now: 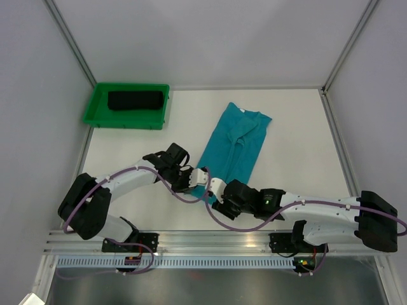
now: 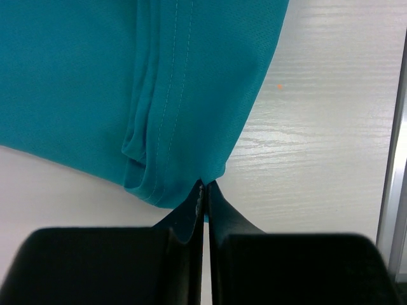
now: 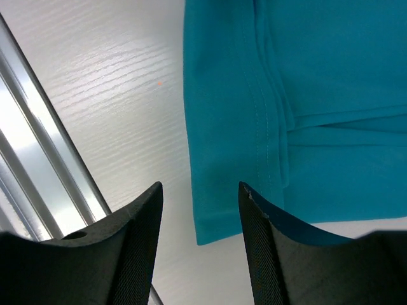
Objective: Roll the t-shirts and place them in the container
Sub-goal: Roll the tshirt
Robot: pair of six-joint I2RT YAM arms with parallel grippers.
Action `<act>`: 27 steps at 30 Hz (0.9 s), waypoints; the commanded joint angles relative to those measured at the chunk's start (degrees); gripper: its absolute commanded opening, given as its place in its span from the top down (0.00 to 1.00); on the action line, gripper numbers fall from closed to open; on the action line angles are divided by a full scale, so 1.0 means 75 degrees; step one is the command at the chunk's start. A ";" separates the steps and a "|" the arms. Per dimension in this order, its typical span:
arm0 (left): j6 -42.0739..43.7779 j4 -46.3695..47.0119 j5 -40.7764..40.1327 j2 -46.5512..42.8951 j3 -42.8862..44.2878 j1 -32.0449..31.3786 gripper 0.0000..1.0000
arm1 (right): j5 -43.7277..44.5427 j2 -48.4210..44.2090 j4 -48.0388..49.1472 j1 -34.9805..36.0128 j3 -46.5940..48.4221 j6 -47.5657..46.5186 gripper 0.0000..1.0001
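A teal t-shirt (image 1: 238, 140), folded into a long narrow strip, lies slantwise on the white table, collar end far, hem end near. My left gripper (image 1: 196, 180) sits at the hem's left corner. In the left wrist view that gripper (image 2: 205, 183) is shut, with a sliver of the teal t-shirt (image 2: 76, 82) pinched between its tips. My right gripper (image 1: 215, 190) stands open at the hem's right corner. In the right wrist view the corner of the teal t-shirt (image 3: 318, 95) lies between that gripper's (image 3: 200, 185) spread fingers. A black t-shirt (image 1: 135, 100) lies rolled in the tray.
The green tray (image 1: 94, 108) stands at the far left of the table. An aluminium rail (image 1: 210, 238) runs along the near edge, close behind both grippers, and shows in the right wrist view as the rail (image 3: 38, 146). Enclosure walls bound the table.
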 commanded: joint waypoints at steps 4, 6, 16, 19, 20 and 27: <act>-0.0426 -0.0320 0.0823 -0.0180 0.0309 0.0221 0.98 | 0.0666 0.0107 -0.0481 0.0634 0.0267 -0.1881 0.43; -0.0461 -0.0308 0.0883 -0.0180 0.0309 0.0244 0.98 | 0.0500 -0.0220 -0.0515 0.0716 -0.0085 -0.2268 0.43; -0.0461 -0.0308 0.0988 -0.0017 0.0356 0.0432 0.98 | 0.0383 -0.2017 0.0189 0.0752 -0.1059 -0.2831 0.34; -0.0496 -0.0296 0.0953 0.0019 0.0391 0.0432 0.98 | 0.0031 -0.0857 -0.0069 0.0787 -0.0708 -0.3088 0.34; -0.0508 -0.0296 0.0953 0.0030 0.0391 0.0432 0.98 | 0.0089 -0.0379 -0.0105 0.0833 -0.0602 -0.3101 0.34; -0.0531 -0.0285 0.1046 0.0054 0.0368 0.0432 0.98 | 0.0641 -0.0210 -0.0105 0.0869 -0.0754 -0.3101 0.33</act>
